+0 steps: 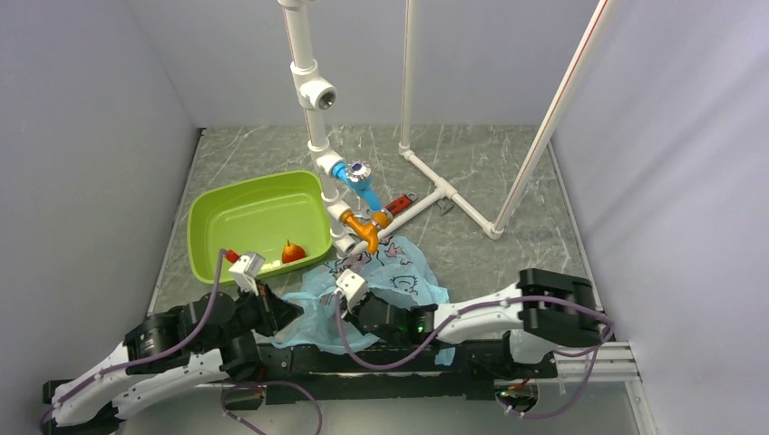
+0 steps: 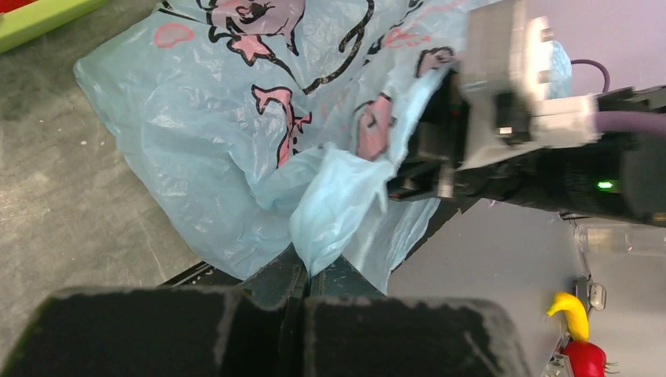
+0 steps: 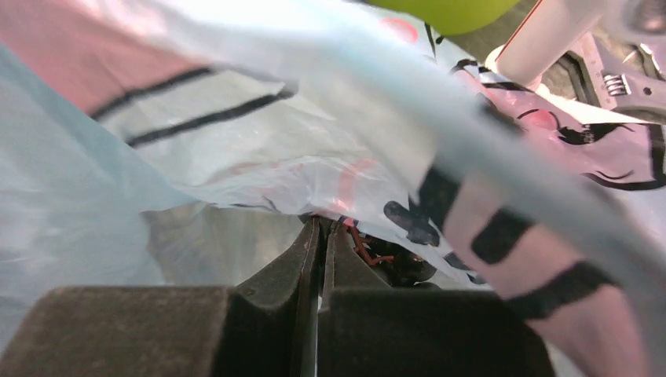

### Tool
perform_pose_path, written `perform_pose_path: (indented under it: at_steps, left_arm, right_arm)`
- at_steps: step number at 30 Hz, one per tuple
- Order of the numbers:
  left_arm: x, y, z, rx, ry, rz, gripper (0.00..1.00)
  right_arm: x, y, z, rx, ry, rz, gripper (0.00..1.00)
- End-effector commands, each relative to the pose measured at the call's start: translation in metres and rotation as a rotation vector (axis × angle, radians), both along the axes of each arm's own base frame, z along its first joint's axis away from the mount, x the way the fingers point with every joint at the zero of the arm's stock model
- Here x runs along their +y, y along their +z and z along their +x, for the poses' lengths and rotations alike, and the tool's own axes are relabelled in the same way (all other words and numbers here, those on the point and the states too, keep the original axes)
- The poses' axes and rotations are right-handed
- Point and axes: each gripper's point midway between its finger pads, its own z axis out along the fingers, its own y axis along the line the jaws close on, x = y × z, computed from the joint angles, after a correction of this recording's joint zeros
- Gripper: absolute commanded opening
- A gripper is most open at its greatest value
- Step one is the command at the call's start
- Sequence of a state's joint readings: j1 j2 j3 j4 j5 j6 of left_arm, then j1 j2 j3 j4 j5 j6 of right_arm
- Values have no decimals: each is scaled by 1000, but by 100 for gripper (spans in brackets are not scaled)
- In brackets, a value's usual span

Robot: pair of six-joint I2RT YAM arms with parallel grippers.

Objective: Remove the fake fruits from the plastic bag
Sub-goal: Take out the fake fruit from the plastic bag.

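Note:
The light-blue plastic bag [image 1: 390, 276] with pink-and-black prints lies crumpled at the near middle of the table. My left gripper [image 1: 292, 313] is at its left edge. In the left wrist view it [image 2: 310, 271] is shut on a fold of the bag [image 2: 259, 141]. My right gripper [image 1: 347, 306] is at the bag's near edge. In the right wrist view it [image 3: 322, 228] is shut on the bag's film [image 3: 236, 165]. The dark bunch of grapes [image 3: 397, 265] with a brown stem shows just past its fingertips, under the film. The green oval fruit is hidden.
A lime-green tub [image 1: 245, 217] holding a red fruit [image 1: 292, 252] stands left of the bag. A white PVC pipe frame [image 1: 444, 190] with blue and orange fittings [image 1: 363, 204] stands behind the bag. A wrench [image 3: 628, 78] lies by the pipe. The right arm's wrist [image 2: 510, 133] is close to my left gripper.

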State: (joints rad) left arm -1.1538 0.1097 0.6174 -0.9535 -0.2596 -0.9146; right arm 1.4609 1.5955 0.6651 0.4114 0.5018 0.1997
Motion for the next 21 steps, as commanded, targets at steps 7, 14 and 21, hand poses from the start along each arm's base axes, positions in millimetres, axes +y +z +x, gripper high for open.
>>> perform_pose_path:
  at_steps: [7, 14, 21]
  left_arm:
    - [-22, 26, 16, -79, 14, -85, 0]
    - [-11, 25, 22, -77, 77, -77, 0]
    - [-4, 57, 22, -182, 87, -261, 0]
  right_arm:
    - [-18, 47, -37, 117, 129, 130, 0]
    - [-40, 56, -46, 157, 147, 133, 0]
    - [-60, 34, -45, 164, 119, 48, 0]
